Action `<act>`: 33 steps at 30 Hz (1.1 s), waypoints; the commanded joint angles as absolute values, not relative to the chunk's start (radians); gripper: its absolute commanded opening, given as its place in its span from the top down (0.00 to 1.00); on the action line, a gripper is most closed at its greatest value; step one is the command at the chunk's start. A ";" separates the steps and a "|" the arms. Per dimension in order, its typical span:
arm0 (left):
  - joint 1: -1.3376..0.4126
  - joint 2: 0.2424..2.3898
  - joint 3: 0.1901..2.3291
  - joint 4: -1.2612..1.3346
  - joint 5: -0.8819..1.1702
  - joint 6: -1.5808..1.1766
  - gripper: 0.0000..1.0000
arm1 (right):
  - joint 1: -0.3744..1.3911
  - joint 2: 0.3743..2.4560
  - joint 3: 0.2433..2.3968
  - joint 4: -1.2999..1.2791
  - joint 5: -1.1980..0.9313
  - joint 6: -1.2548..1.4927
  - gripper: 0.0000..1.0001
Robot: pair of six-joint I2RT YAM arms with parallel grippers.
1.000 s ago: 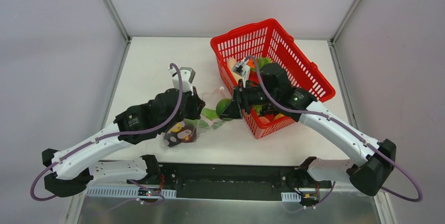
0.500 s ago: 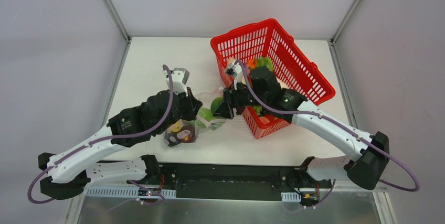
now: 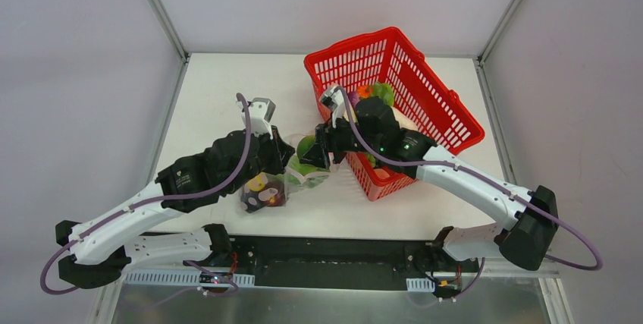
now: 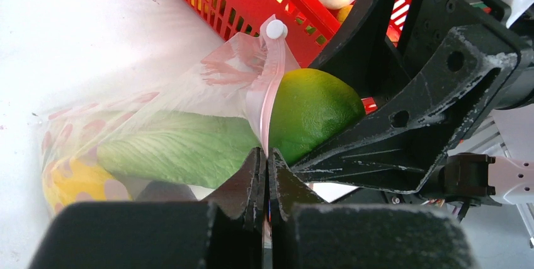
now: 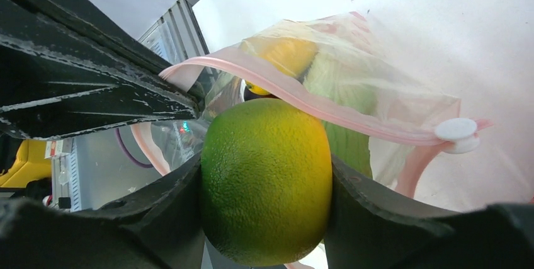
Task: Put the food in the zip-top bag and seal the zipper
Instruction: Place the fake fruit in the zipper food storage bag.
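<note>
**Fruit at the bag's mouth, both grippers loaded**

Your right gripper [image 5: 264, 169] has its jaws clamped on either side of a green-and-yellow oval plastic toy fruit [image 5: 266, 193]. The fruit's long axis runs along the fingers, and its free end points at the bag's opening.

Your left gripper [image 4: 265, 167] has its jaws pressed together on the thin pink-red zipper strip [image 4: 267, 102], pinching one lip of the clear crinkly zip-top plastic bag [image 4: 157, 108] and holding it up. In the right wrist view the strip arches across the fruit's free end, so the fruit sits right at the open mouth. In the left wrist view it touches the strip from outside.

The strip ends at a small white slider tab [image 4: 275, 28], on the side nearest the red mesh plastic basket [image 4: 217, 1].

Inside the bag you can see a green leafy toy piece [image 4: 179, 149] and a yellow round toy piece [image 4: 69, 184].

From above, the bag lies on the white table [image 3: 220, 89] between the two arms. Its closed end points toward the arm bases and its mouth faces the basket, which stands just beside it on the right.
</note>
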State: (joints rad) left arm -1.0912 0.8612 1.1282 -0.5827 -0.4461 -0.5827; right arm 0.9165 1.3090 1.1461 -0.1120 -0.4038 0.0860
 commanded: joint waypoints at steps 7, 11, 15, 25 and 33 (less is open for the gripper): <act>-1.083 0.838 1.129 -0.504 -0.449 -0.580 1.00 | 0.930 1.258 1.190 -0.201 -0.437 -0.079 0.70; -1.084 0.836 1.116 -0.475 -0.434 -0.581 1.00 | 0.931 1.269 1.191 -0.179 -0.456 -0.044 0.70; -1.083 0.841 1.114 -0.473 -0.428 -0.581 1.00 | 0.930 1.275 1.160 -0.091 -0.480 0.044 0.71; -1.083 0.843 1.118 -0.467 -0.430 -0.574 1.00 | 0.930 1.278 1.140 -0.049 -0.405 0.075 0.71; -1.083 0.853 1.124 -0.484 -0.472 -0.568 1.00 | 0.930 1.264 1.104 -0.005 -0.359 0.082 0.70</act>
